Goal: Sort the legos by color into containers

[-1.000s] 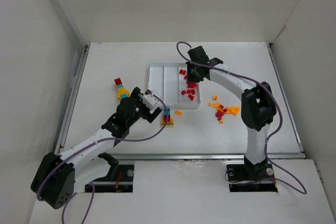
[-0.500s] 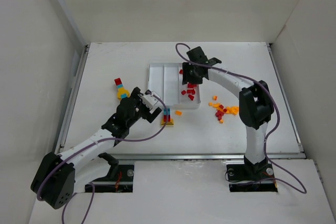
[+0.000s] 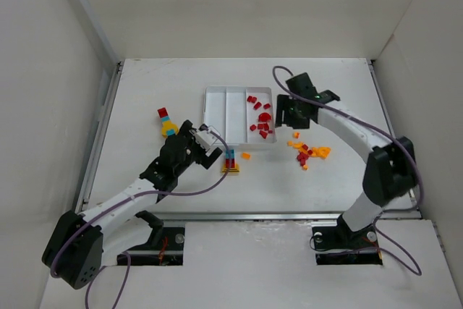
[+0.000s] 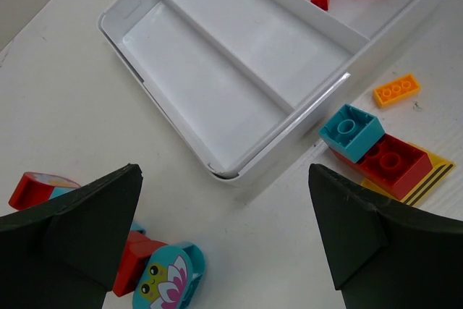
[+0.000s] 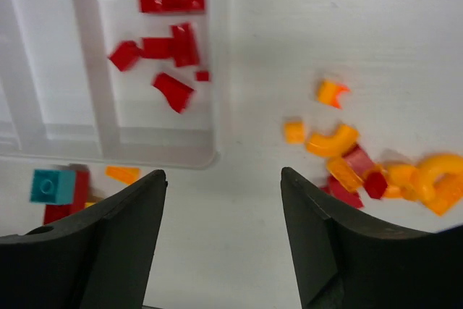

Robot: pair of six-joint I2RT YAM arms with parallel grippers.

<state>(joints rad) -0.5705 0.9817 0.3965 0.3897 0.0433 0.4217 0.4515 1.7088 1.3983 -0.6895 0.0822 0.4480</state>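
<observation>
Compartments: three long ones in one white tray [image 3: 205, 117] on the table [image 3: 145, 92], split by two dividers [image 4: 224, 48].
Left compartment [image 3: 215, 117] and middle compartment [image 3: 235, 117]: only white floor showing.
Right compartment [image 5: 145, 124]: about eight red bricks [image 3: 262, 127], one an arch (a few overlap, so the count is rough).
Loose pile [image 3: 309, 152]: on the table right of the tray, around ten orange and red bricks bunched together; one orange bit [image 3: 296, 134] sits apart, nearer the tray.
Stack [image 3: 231, 162]: one, just in front of the tray's near wall, teal brick on red on a yellow striped plate.
Orange plate [image 3: 246, 155]: one, flat on the table beside that stack.
Clump [image 3: 166, 122]: one, red, teal and yellow, left of the tray.
Left jaws: released, spread wide, holding nothing, by the tray's near left corner.
Right jaws: released, parted with nothing between them, above the tray's right wall and the loose pile.
</observation>
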